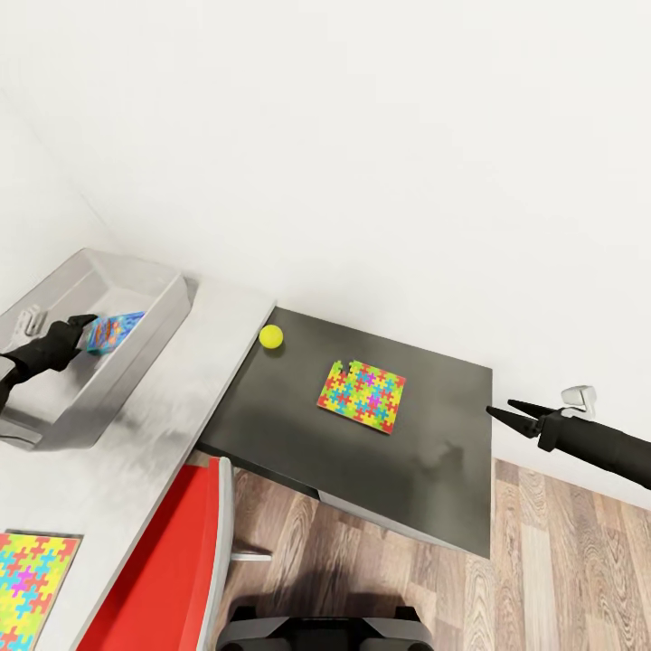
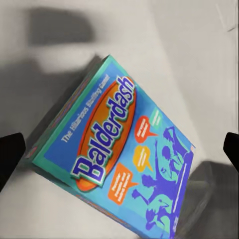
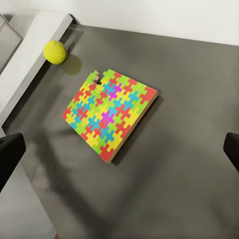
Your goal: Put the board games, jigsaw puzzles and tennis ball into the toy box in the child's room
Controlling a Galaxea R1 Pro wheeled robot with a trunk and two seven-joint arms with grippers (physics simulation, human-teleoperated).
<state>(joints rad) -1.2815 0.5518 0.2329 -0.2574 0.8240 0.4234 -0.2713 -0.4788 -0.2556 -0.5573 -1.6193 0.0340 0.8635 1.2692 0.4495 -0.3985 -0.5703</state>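
Reaching into the grey toy box (image 1: 172, 298) at the far left, the left gripper (image 1: 83, 327) has its fingers spread wide, and the blue board game (image 1: 114, 331) lies tilted inside the box just beyond the fingertips. In the left wrist view the board game (image 2: 117, 154) sits between the two dark fingers, one at each edge of the picture, with clear gaps on both sides; nothing is held. The toy box stands on the pale grey table (image 1: 181, 398).

To the right, lower and touching that table, is a dark table (image 1: 425, 470). On it a jigsaw puzzle (image 1: 363, 395) lies flat near the middle, and a tennis ball (image 1: 271, 336) rests at the far left corner, near the pale table's edge. The right gripper (image 1: 517, 416) hangs off the dark table's right side, well apart from the puzzle, fingers parted and empty. In the right wrist view the jigsaw puzzle (image 3: 111, 114) and tennis ball (image 3: 55, 51) lie ahead of the open fingers.

A second jigsaw puzzle (image 1: 32, 579) lies on the pale table's near left end, beside a red chair (image 1: 172, 579).
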